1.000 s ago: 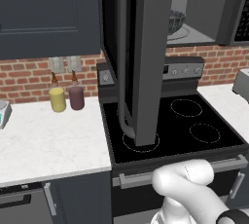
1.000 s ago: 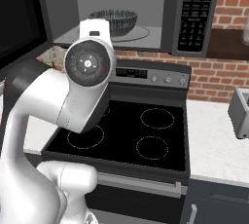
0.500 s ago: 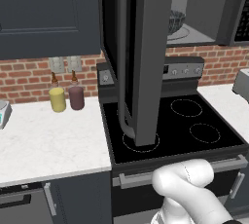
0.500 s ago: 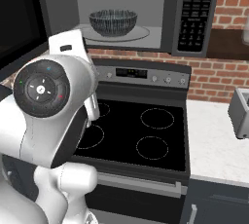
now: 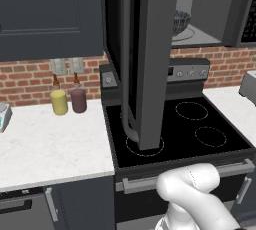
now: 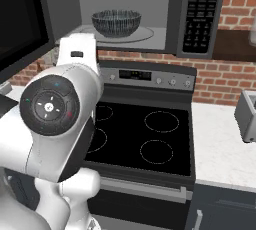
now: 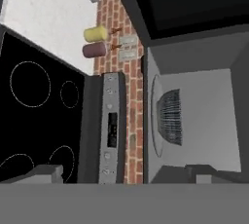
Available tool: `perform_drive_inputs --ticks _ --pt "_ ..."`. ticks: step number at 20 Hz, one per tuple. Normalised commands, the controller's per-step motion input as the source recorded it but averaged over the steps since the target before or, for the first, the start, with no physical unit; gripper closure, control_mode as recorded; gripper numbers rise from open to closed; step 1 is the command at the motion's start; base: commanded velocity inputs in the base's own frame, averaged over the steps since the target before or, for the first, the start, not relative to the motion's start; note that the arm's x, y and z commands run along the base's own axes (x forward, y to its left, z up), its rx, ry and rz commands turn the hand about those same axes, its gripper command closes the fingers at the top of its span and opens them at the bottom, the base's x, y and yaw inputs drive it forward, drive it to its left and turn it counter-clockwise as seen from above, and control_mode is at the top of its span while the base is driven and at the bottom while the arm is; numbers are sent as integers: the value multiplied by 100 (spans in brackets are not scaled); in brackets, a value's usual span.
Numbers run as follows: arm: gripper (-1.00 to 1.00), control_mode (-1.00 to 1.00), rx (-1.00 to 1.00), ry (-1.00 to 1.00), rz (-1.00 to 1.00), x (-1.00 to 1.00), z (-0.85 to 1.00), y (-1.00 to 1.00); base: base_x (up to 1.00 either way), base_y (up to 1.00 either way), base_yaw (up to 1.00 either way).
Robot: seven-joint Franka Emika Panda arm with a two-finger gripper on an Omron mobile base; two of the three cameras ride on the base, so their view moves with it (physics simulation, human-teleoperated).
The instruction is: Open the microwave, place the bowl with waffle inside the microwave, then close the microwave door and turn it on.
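The microwave (image 6: 150,14) hangs above the stove (image 6: 145,134), cavity exposed. Its door (image 5: 150,59) stands swung wide open, edge-on in the left base view, with the long handle (image 5: 125,74) running down its front. The arm (image 6: 60,119) sits low at 8 o'clock in the right base view. Inside the cavity the bowl (image 6: 116,22) rests on the round glass plate (image 6: 142,34), near its middle. The waffle cannot be made out. Two jars (image 5: 68,101) stand against the brick wall at 9 o'clock from the stove. The gripper (image 7: 124,172) shows two tips well apart, holding nothing.
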Motion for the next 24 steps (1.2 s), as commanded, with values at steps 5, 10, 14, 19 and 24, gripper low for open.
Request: perform_drive_inputs --ticks 5,10,14,19,24 --pt "-100 -100 56 0 -23 5 -6 34 0 0 0" --pt "-100 -100 38 2 -47 0 0 53 0 0 0" --pt "-100 -100 37 8 -61 0 0 28 0 0 0" --pt "-100 -100 56 3 -48 -2 8 -12 0 0 0" --pt "-100 -100 71 0 -5 -1 40 -84 0 0 0"
